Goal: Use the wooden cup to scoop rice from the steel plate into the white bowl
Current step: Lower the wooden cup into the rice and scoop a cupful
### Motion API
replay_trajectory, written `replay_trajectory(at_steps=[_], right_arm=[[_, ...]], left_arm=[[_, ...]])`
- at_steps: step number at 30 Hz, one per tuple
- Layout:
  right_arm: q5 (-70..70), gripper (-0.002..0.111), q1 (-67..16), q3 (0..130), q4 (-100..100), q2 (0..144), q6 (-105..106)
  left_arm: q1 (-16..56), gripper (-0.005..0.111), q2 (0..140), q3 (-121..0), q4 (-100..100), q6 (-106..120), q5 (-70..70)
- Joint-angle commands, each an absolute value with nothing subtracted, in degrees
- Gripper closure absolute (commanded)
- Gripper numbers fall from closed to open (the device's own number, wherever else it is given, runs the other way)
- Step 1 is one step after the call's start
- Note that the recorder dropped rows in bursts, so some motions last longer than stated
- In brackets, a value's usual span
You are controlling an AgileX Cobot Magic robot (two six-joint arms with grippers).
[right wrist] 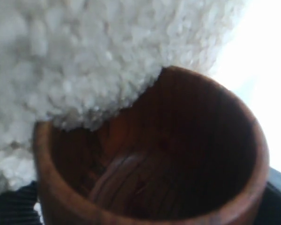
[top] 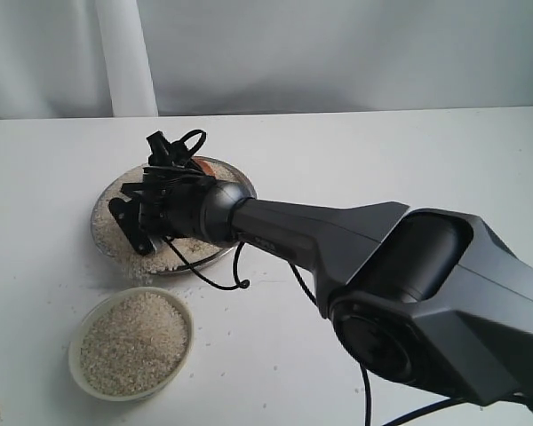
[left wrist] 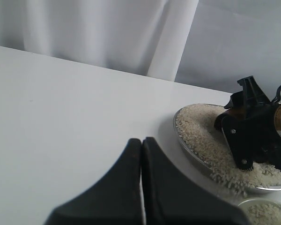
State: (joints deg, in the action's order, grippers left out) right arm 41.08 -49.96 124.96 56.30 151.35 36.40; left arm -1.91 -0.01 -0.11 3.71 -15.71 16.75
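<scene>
Right jaws — clasping wooden cup (right wrist: 178, 154) | rim dug into rice (right wrist: 75, 61)

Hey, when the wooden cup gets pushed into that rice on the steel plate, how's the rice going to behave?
Probably flows rather than holds shape: the rice is loose grains heaped against the rim of the wooden cup. It likely spills easily; stray grains lie beside the steel plate.

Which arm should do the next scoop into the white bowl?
Right. The right gripper holds the wooden cup, mouth pushed into the rice on the steel plate, with the white bowl close by. The left gripper is shut, empty, over the table.
</scene>
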Motion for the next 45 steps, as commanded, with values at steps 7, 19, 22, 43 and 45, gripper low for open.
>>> replay_trajectory(at_steps=[7, 19, 22, 43, 45], right_arm=[[37.6, 0.108, -50.6, 124.7, 43.8, 152.2, 35.5], [32.9, 0.108, -50.5, 124.7, 33.6, 152.2, 35.7], [32.3, 0.108, -50.5, 124.7, 32.0, 152.2, 36.0], [31.5, 0.108, -47.9, 124.7, 13.9, 152.2, 42.9], [31.1, 0.108, -47.9, 124.7, 13.0, 152.2, 43.4]], left_arm=[[-1.6, 0.107, 0.0, 0.0, 3.5, -15.8, 16.4], [-1.6, 0.107, 0.0, 0.0, 3.5, -15.8, 16.4], [-1.6, 0.107, 0.0, 0.0, 3.5, -15.8, 16.4], [-1.6, 0.107, 0.0, 0.0, 3.5, -15.8, 16.4], [-1.6, 0.107, 0.0, 0.0, 3.5, -15.8, 16.4]])
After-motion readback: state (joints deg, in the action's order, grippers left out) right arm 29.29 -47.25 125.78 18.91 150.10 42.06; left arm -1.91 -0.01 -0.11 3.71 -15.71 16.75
